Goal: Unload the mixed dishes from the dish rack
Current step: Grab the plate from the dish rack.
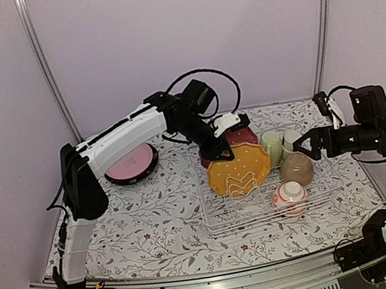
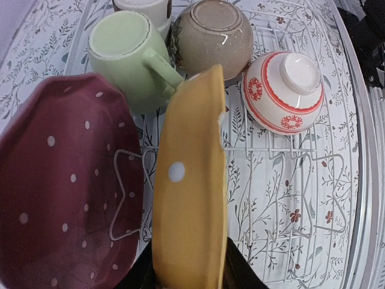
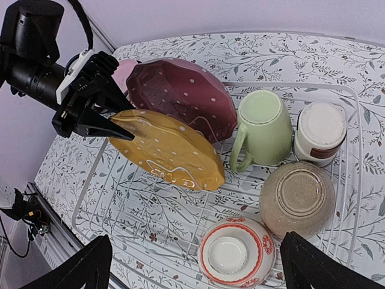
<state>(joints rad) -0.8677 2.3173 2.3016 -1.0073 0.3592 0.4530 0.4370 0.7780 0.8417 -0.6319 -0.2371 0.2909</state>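
the dish rack (image 3: 138, 211) sat on the floral tablecloth (image 1: 154, 219), right of the table's middle. the orange plate (image 3: 168, 153) stood on edge in the rack's left part, leaning a little. the left gripper (image 3: 129, 123) had reached in from the far left and was closing on the plate's upper left rim; in the left wrist view a dark finger lay on each side of the plate. the maroon dotted plate (image 3: 180, 96) stood just behind it on the far side, also on edge, close to the orange one; whether the two touched could not be told.

along the rack's far right edge the pale green cup (image 3: 261, 126) rested base up, its handle pointing toward the orange plate, and the small grey-white cup (image 3: 319, 129) stood just beside it on the right. nearer, the tan bowl (image 3: 296, 205) lay upside down, and the white-and-red patterned bowl (image 3: 234, 253) lay upside down near the rack's near right corner.

the right gripper (image 1: 307, 145) hung above the right side of the rack with its fingers spread wide apart, holding nothing.

outside the rack, on the far left of the cloth, the pink plate (image 1: 130, 163) lay flat with a dark rim showing beneath it.
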